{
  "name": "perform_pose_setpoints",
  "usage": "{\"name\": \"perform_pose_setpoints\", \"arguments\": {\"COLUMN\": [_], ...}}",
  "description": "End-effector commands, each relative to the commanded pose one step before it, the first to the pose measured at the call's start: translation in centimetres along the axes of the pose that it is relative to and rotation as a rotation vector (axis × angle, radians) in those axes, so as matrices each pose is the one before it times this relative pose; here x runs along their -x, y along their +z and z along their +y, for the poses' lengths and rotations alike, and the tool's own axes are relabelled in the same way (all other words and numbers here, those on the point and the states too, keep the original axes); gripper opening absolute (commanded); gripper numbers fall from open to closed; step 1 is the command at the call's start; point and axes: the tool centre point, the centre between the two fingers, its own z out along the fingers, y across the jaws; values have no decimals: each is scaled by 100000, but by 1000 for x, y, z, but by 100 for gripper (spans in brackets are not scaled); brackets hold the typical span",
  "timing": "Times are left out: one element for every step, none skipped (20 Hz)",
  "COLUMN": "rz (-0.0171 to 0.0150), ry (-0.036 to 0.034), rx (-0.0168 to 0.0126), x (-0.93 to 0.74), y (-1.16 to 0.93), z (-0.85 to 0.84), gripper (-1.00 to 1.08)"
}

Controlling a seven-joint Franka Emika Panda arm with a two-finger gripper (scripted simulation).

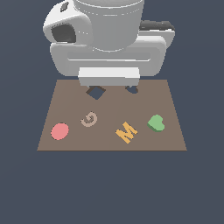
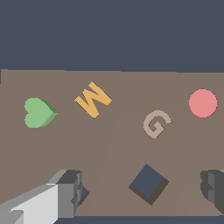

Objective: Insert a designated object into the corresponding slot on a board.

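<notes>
Near the board's (image 1: 109,111) front edge, toward the exterior view's right corner: green heart block (image 1: 155,123), flat, just beside orange M (image 1: 126,131). Along the same edge: tan G (image 1: 89,118), red disc (image 1: 60,131). By the far edge: gripper (image 2: 142,192) spread wide, empty, above diamond cutout (image 2: 149,183); heart slot (image 1: 132,89) partly hidden.

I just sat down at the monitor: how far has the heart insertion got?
Nothing looks done: the green heart lies loose on the board, apart from the heart slot. The gripper is open and empty, fingers apart. Left: grasp, carry, insert.
</notes>
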Motion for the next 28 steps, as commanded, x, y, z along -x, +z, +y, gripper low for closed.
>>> {"name": "perform_pose_setpoints", "arguments": {"rz": [0,-1,-5,-8,-11,-14,-17,-20,-23,-26,-30,-33,-36,-40,-44,-48,-53,-59,-65,-67,-67,-67,-66,-65,-63,-62,-62,-60], "ry": [0,-98,-301,-502,-700,-905,-1112,-1321,-1539,-1756,-1981,-2210,-2446,-2690,-2941,-3203,-3473,-3749,-4025,-4036,-3878,-3713,-3539,-3351,-3158,-2962,-2758,-2543], "rx": [0,-3,-14,-23,-32,-41,-50,-59,-68,-77,-85,-94,-102,-110,-117,-124,-130,-136,-140,-135,-124,-113,-103,-94,-85,-76,-66,-58], "x": [0,-14,-42,-71,-99,-128,-157,-187,-217,-247,-278,-310,-343,-376,-411,-446,-483,-520,-557,-557,-535,-512,-487,-461,-434,-406,-376,-345], "y": [0,18,55,91,128,165,202,240,279,318,358,399,441,484,528,574,621,669,716,716,686,655,623,588,553,517,480,442], "z": [1,-17,-54,-91,-125,-162,-200,-237,-278,-316,-358,-399,-443,-488,-534,-583,-633,-685,-736,-739,-711,-680,-649,-615,-580,-544,-508,-470], "gripper": [100,100,100,100,100,100,100,100,100,100,100,100,100,100,100,100,100,100,100,100,100,100,100,100,100,100,100,100]}}
